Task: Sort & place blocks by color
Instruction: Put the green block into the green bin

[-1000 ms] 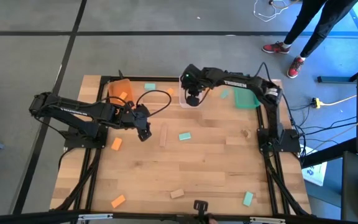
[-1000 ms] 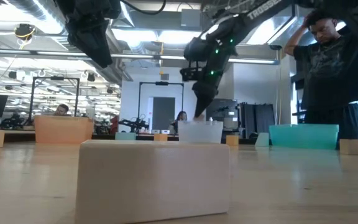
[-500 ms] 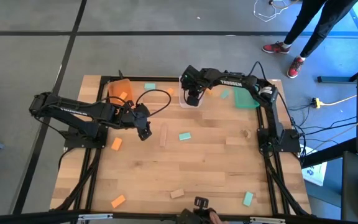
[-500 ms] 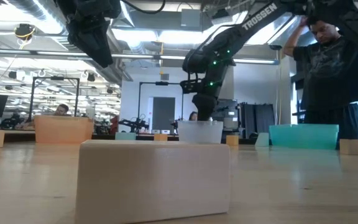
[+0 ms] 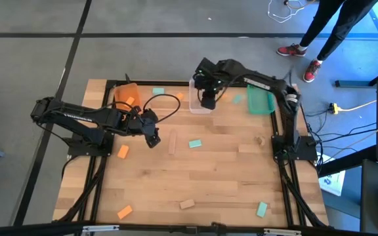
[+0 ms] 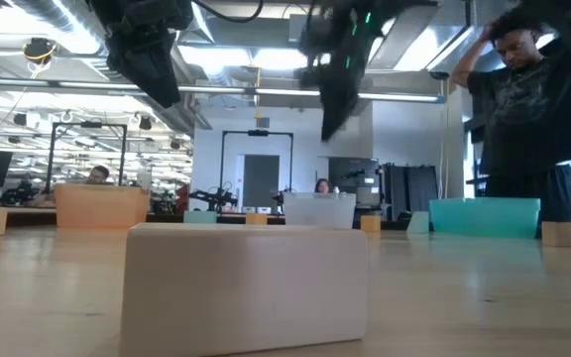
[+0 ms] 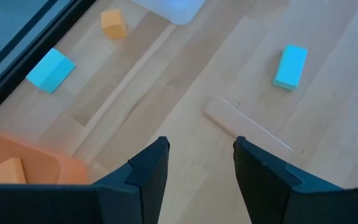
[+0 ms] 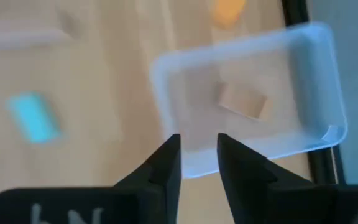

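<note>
We see a wood block (image 8: 244,99) lying inside the clear bin (image 8: 316,74) at the table's far edge, between the orange bin (image 5: 126,96) and the teal bin (image 5: 260,101). Our right gripper (image 5: 208,99) hangs above that clear bin, its fingers (image 8: 166,163) a little apart with nothing between them.

The other blocks lie scattered over the table (image 5: 222,177). An orange block (image 7: 10,169) sits in the orange bin. Just outside the bins, a teal block (image 5: 158,91) and an orange block (image 5: 178,96) lie near the far edge. Mid-table a long wood block (image 5: 172,143) lies just beside a teal block (image 5: 195,143). Another orange block (image 5: 123,151) rests on the left side, a small wood block (image 5: 260,139) on the right. Near the front edge we find an orange block (image 5: 125,212), a wood block (image 5: 187,204) and a teal block (image 5: 261,209).

Our left gripper (image 5: 152,137) hovers above the table left of the long wood block, fingers (image 7: 149,171) spread and empty.

A person (image 6: 523,109) stands beyond the table's far right corner.
</note>
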`<control>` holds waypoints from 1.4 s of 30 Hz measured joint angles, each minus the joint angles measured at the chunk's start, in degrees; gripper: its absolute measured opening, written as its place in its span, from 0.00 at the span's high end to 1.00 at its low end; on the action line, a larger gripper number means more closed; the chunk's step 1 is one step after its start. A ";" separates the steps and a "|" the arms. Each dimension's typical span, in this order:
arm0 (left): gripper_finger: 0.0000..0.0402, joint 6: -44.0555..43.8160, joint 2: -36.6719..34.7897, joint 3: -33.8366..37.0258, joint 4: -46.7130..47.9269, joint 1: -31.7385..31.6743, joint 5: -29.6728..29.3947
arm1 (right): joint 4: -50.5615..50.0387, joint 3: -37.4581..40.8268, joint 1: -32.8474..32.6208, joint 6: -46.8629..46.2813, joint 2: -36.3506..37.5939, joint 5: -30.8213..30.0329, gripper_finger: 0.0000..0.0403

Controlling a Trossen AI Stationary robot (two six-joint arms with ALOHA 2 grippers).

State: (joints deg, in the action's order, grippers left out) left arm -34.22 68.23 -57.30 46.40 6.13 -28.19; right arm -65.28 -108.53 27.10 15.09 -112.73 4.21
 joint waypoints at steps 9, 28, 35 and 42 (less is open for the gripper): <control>0.58 -0.09 0.00 0.00 0.03 0.00 -0.71 | -19.23 -2.97 -4.26 -16.98 10.91 1.49 0.74; 0.58 0.28 0.00 0.00 0.03 0.00 -0.89 | -23.29 28.01 -18.86 -46.13 39.31 -3.70 0.74; 0.58 0.31 0.00 0.00 0.01 0.01 -0.92 | 1.20 42.15 -22.82 -33.61 42.36 -0.74 0.74; 0.58 0.32 0.00 0.00 0.02 0.00 -0.92 | 26.57 52.33 -23.46 -24.92 39.04 0.34 0.74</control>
State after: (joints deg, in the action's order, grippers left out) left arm -33.90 68.23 -57.30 46.42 6.13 -29.10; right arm -38.70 -56.19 3.64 -9.83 -73.68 4.56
